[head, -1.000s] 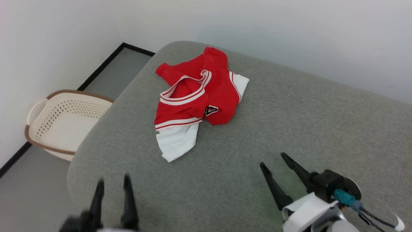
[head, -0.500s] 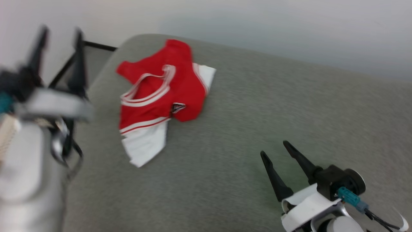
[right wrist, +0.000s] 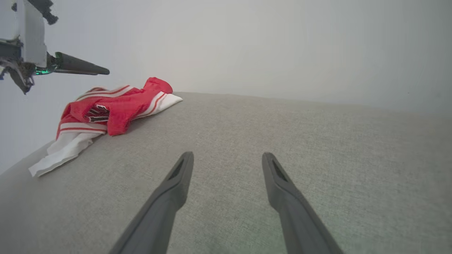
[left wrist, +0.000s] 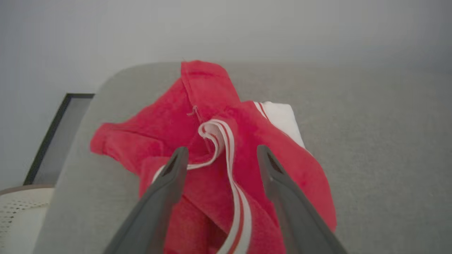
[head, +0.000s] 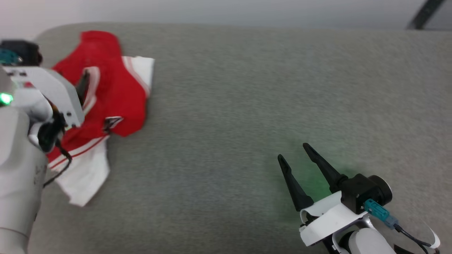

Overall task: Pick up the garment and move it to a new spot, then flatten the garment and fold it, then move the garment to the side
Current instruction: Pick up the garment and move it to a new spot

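The garment [head: 120, 95] is a red T-shirt with white sleeves and striped trim, lying crumpled near the far left corner of the grey cushion [head: 229, 106]. Its small black-white emblem [head: 112, 122] faces up. My left gripper [left wrist: 222, 150] is open and hovers just above the striped neckline [left wrist: 220, 134], one finger on each side, holding nothing. The right wrist view shows a left finger [right wrist: 79, 67] a little above the garment [right wrist: 120, 102], apart from it. My left forearm [head: 21, 148] hides the shirt's left part. My right gripper [head: 293, 151] stands open and empty over bare cushion at the lower right.
A cream perforated basket [left wrist: 17, 211] sits on the floor beyond the cushion's left edge, beside a black baseboard [left wrist: 49, 141] and a pale wall. The cushion's rounded corner [left wrist: 106, 81] lies just behind the garment. Broad bare cushion [right wrist: 282, 123] spreads to its right.
The head camera has swung right, so the garment now sits at the picture's left. My left arm moved from the lower left to over the garment. The right gripper has moved sideways.
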`<state>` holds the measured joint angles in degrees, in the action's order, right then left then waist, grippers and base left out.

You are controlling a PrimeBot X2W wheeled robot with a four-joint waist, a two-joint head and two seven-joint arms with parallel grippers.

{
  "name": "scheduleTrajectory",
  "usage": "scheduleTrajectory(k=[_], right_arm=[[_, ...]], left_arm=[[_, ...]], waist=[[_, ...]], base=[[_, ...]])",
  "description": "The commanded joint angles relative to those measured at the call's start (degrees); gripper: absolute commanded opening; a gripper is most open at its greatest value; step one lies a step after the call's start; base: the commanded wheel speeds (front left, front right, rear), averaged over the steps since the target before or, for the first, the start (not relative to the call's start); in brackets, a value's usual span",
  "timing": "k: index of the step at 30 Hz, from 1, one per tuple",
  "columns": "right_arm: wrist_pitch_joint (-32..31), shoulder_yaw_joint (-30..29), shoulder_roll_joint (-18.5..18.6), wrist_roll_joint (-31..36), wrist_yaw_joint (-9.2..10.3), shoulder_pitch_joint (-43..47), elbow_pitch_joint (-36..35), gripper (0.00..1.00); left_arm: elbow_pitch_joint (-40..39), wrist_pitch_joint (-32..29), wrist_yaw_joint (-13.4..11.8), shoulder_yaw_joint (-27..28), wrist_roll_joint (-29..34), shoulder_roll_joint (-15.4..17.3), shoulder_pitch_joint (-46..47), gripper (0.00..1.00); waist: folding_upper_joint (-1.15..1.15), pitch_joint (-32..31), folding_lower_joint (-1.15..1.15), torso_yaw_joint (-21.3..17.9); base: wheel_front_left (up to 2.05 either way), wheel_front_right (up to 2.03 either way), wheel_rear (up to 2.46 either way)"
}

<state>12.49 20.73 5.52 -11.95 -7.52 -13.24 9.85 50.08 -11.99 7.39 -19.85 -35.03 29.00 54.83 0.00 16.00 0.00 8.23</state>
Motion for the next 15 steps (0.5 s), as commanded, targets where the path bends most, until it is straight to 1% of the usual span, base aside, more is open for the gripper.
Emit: scheduleTrajectory(k=[1, 4, 6, 8, 10, 13, 15], right_arm=[[0.4, 0.14, -0.09, 0.31, 0.06, -0.79, 0.25, 1.0], [0.57, 0.57, -0.38, 0.46, 0.06, -1.31, 0.18, 1.0], [0.45, 0.51, -0.31, 0.63, 0.06, -1.72, -0.13, 1.0], [0.18, 0.45, -0.3, 0.7, 0.06, -2.04, -0.75, 1.0], [-0.28, 0.41, -0.35, 1.0, 0.06, -2.36, -1.48, 1.0], [-0.76, 0.27, -0.44, 1.38, 0.06, -2.94, -2.66, 1.0], [-1.12, 0.14, -0.67, 1.79, 0.06, -2.87, -3.67, 1.0]], left_arm=[[1.29, -3.72, 0.1, -1.28, -2.79, 0.67, 0.14, 1.0], [3.44, -10.64, 0.04, -3.67, -6.67, 2.41, -0.45, 1.0], [4.12, -13.83, 0.04, -5.07, -8.84, 2.58, -0.66, 1.0], [5.08, -15.36, 0.05, -5.81, -10.34, 3.32, -0.49, 1.0], [5.78, -16.1, 0.05, -6.17, -12.04, 3.35, -0.42, 1.0], [7.69, -15.84, 0.05, -5.73, -14.74, 2.54, -0.52, 1.0], [9.06, -16.86, 0.05, -6.15, -16.2, 1.92, -1.1, 1.0]], waist=[[0.0, 2.8, 0.0, -3.65], [0.0, 3.01, 0.0, -4.18], [0.0, 3.56, 0.0, -4.39], [0.0, 4.41, 0.0, -4.78], [0.0, 5.36, 0.0, -5.29], [0.0, 6.87, 0.0, -6.05], [0.0, 8.04, 0.0, -6.55]], base=[[0.0, 0.0, 0.0], [0.0, 0.0, 0.0], [0.0, 0.0, 0.0], [0.0, 0.0, 0.0], [0.0, 0.0, 0.0], [0.0, 0.0, 0.0], [0.0, 0.0, 0.0]])
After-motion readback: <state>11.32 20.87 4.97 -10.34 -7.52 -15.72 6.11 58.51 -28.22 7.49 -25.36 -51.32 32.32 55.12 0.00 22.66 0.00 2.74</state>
